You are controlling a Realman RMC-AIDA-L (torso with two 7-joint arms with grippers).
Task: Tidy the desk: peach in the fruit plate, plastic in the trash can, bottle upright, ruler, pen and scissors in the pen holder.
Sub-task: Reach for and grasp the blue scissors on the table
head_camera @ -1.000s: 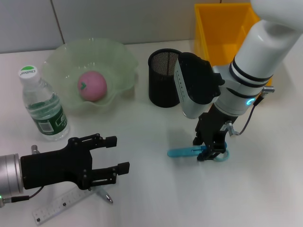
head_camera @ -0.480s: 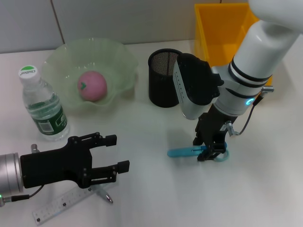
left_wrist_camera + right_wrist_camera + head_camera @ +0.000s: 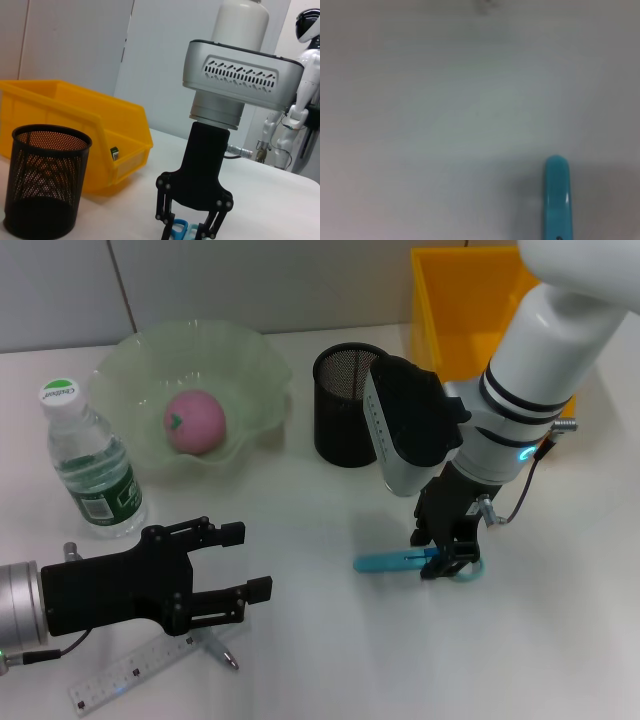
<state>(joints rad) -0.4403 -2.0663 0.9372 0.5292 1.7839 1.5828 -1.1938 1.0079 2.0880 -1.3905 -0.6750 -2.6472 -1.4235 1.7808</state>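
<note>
The blue scissors (image 3: 385, 562) lie flat on the white desk, and their handle end sits between the fingers of my right gripper (image 3: 446, 562), which is part open around them. The left wrist view shows that gripper (image 3: 188, 233) straddling the scissors' handles (image 3: 179, 229). The right wrist view holds only the scissors' blue tip (image 3: 557, 195). My left gripper (image 3: 249, 561) hovers open at the front left, above the pen (image 3: 222, 652) and the clear ruler (image 3: 125, 677). The bottle (image 3: 92, 464) stands upright. The peach (image 3: 195, 421) rests in the green fruit plate (image 3: 250, 360). The bottle and the yellow bin are plastic.
The black mesh pen holder (image 3: 345, 416) stands behind the scissors, close to my right wrist. The yellow bin (image 3: 470, 310) sits at the back right, behind my right arm. The left wrist view shows the pen holder (image 3: 45, 185) and the yellow bin (image 3: 75, 115) side by side.
My right arm has shifted very slightly over the scissors, which stay where they were. The left gripper has barely moved.
</note>
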